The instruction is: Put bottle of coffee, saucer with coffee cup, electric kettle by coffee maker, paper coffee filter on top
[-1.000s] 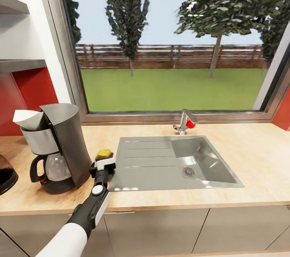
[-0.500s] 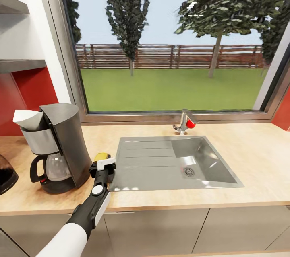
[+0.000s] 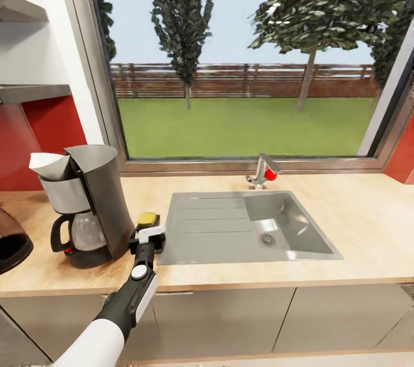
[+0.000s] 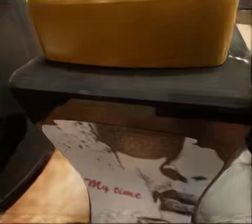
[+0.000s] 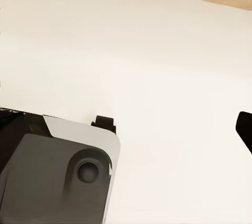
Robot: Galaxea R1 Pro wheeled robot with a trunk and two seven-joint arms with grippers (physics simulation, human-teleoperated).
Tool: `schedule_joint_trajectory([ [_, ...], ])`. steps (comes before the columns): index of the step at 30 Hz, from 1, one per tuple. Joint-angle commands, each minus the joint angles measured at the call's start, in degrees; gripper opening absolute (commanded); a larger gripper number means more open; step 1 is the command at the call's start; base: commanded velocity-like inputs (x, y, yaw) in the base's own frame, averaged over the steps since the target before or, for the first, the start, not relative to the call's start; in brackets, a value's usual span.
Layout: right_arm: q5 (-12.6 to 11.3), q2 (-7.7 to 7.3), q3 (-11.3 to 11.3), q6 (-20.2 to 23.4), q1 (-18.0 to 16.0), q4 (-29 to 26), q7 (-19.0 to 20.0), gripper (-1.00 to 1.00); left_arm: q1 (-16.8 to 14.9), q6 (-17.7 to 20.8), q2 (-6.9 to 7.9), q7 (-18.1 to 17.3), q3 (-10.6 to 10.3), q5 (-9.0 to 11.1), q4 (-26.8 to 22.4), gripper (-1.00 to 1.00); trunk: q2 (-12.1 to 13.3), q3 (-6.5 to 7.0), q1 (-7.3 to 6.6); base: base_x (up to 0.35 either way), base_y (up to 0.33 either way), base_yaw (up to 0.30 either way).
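Beige bench (image 3: 356, 223) carried a steel sink (image 3: 247, 229). Left of the sink stood the coffee maker (image 3: 86, 206), a white filter (image 3: 50, 165) in its top. Between maker and sink sat the yellow-lidded jar (image 3: 147, 221) (image 4: 142, 129), the left claw (image 3: 148, 239) beside it; I could not tell its grip.

I count one coffee maker (image 3: 89, 206), one paper coffee filter (image 3: 49, 165), one bottle of coffee (image 3: 147, 221) just ahead of my left jaws, one electric kettle (image 3: 11, 240), one sink (image 3: 247, 228), two shelves (image 3: 29, 91).
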Motion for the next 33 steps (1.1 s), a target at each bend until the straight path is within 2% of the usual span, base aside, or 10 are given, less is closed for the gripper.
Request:
schedule_joint_trajectory([
  [1, 0.54, -0.02, 0.07, -0.15, -0.05, 0.04, 0.05, 1.00, -0.05, -0.14, 0.03, 0.43, -0.22, 0.05, 0.04, 1.00, -0.13, -0.13, 0.01, -0.216, 0.002, 0.000],
  [15, 0.54, -0.02, 0.07, -0.15, -0.05, 0.04, 0.05, 1.00, -0.02, -0.14, 0.03, 0.43, -0.22, 0.01, 0.04, 1.00, -0.13, -0.13, 0.01, -0.035, 0.000, 0.000],
  [20, 0.54, -0.02, 0.07, -0.15, -0.05, 0.04, 0.05, 1.00, 1.02, -1.43, 0.03, 0.43, -0.22, 0.09, 0.04, 1.00, -0.13, -0.13, 0.01, -0.281, 0.061, 0.000],
  [26, 0.54, -0.02, 0.07, -0.15, -0.05, 0.04, 0.05, 1.00, 4.24, -2.86, 0.03, 0.35, -0.22, 0.13, -0.78, 1.00, -0.13, -0.13, 0.01, -0.309, 0.051, 0.000],
  [31, 0.54, -0.02, 0.07, -0.15, -0.05, 0.04, 0.01, 1.00, 8.84, -5.42, 0.03, 0.04, -0.27, 0.14, -3.50, 1.00, -0.13, -0.13, 0.01, -0.111, 0.004, 0.000],
  [33, 0.54, -0.02, 0.07, -0.15, -0.05, 0.04, -0.02, 1.00, 12.05, -6.80, 0.03, -0.26, -0.35, 0.14, -5.91, 1.00, -0.13, -0.13, 0.01, -0.023, 0.001, 0.000],
])
